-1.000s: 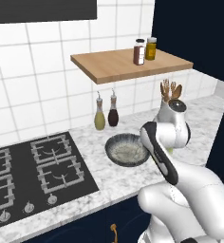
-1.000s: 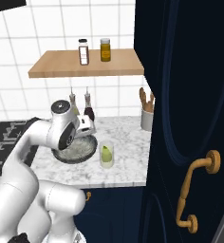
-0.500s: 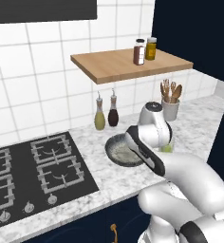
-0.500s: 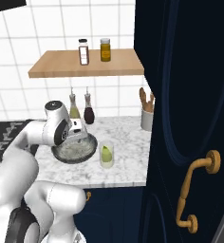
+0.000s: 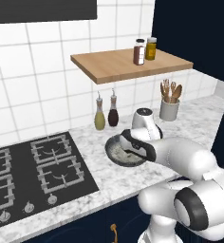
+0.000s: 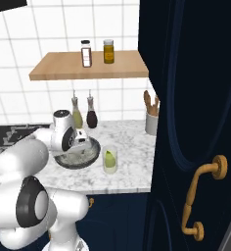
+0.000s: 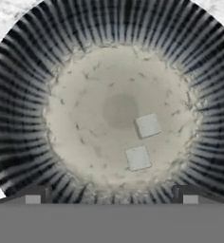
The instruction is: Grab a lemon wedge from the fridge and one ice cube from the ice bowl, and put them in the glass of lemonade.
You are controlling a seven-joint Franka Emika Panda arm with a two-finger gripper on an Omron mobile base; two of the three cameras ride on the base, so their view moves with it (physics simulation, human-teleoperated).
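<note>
**Claw spread wide above the ice bowl**

The ice bowl [image 7: 23, 118] takes up nearly the whole hand view: a dark grey, ribbed wall sloping down to a pale speckled floor. Two small pale ice cubes [image 7: 147, 126] lie a little right of the middle of that floor, near each other but apart, one above the other in the frame. The claw [image 7: 111, 199] looks straight down into the bowl, its two dark tips standing far apart at the lower left and lower right, with nothing between them.

In the right base view the bowl [image 6: 90, 156] sits at the centre left on the marbled desk [image 6: 132, 171], with the glass of lemonade [image 6: 109, 161] just beside it to the right, a yellow-green wedge showing in the liquid. Bare desk lies right of the glass, up to the dark navy cabinet door [image 6: 196, 98] with its brass handle. In the left base view the bowl [image 5: 113, 151] lies at the centre, near the stove [image 5: 42, 166] on its left, with two bottles [image 5: 113, 110] behind it and the utensil cup [image 5: 169, 108] to the upper right.
</note>
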